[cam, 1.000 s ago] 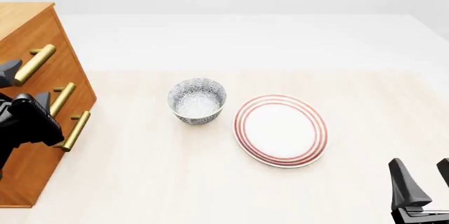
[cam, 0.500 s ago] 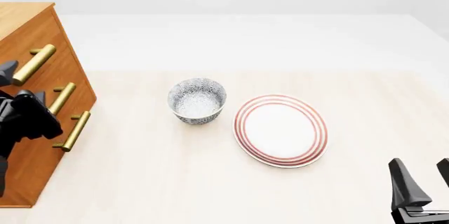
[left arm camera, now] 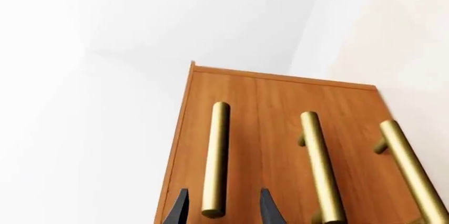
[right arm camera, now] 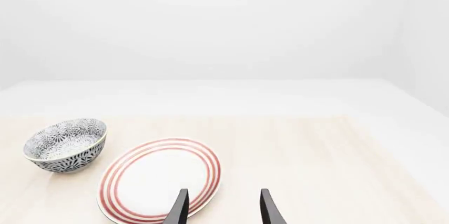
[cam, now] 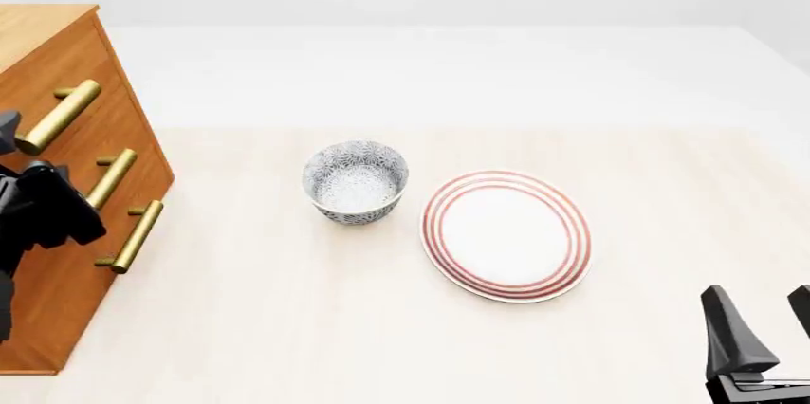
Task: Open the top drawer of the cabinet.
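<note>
- Three brass handles face me on the cabinet (cam: 76, 195), which stands at the left edge of the tabletop (cam: 379, 328); the top drawer (left arm camera: 210, 108) is the uppermost, and in both views that show it its front sits flush, so I judge it not yet opened.
- The step in hand is the approach to the grasp. In the left wrist view the top handle (left arm camera: 215, 158) runs straight between the two fingertips of my left tool (left arm camera: 223, 207), whose jaws are spread, one on each side of the bar's near end, with a gap on each side. Nothing is gripped.
- In the front view the left tool (cam: 26, 172) sits against the cabinet front just below the top handle (cam: 57, 117); much of it is cut off at the frame edge, so I cannot tell depth from there.
- The next move, as I judge it, calls for easing forward until the bar lies well between the fingers, then clenching on it and pulling straight out from the cabinet front.
- I must not drift toward the middle handle (left arm camera: 321, 169), which lies just beside the top one.
- My right tool (right arm camera: 223, 207) hangs released and empty well to the right of the striped plate (right arm camera: 160, 177), with the patterned bowl (right arm camera: 65, 144) beside that. Both are well apart from the cabinet.
</note>
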